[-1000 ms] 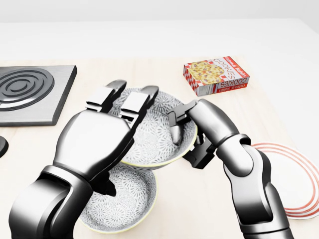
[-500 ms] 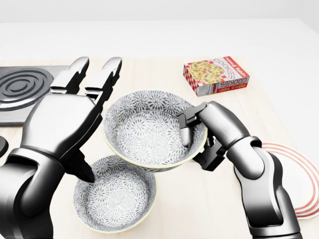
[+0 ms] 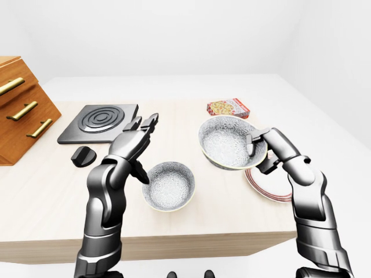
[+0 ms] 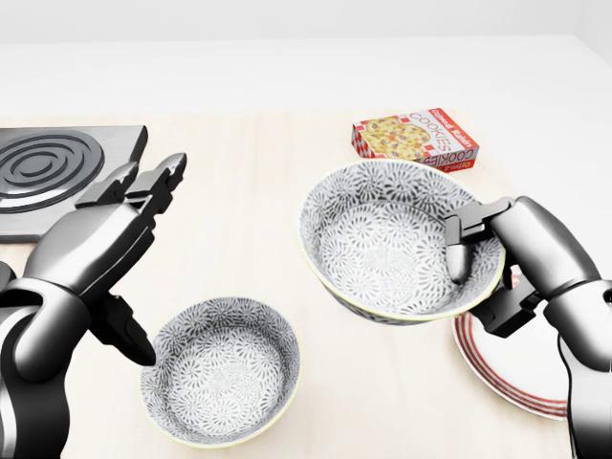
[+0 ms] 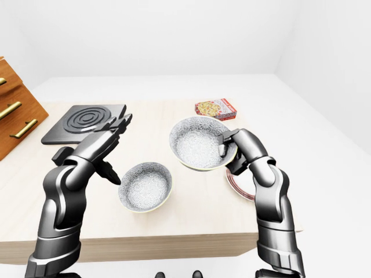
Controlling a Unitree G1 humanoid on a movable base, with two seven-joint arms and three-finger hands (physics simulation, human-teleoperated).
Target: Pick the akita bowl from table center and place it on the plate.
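Tabletop, akita bowl in right robot hand

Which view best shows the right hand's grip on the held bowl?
The head view: it shows the right hand large, one finger hooked inside the rim of the held bowl, the rest outside it. Both eye views show the same grip, far smaller.

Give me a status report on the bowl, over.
Right hand shut on akita bowl rim, left hand open. Bowl aloft, tilted, at left edge of plate, not set down. Second bowl sits apart.
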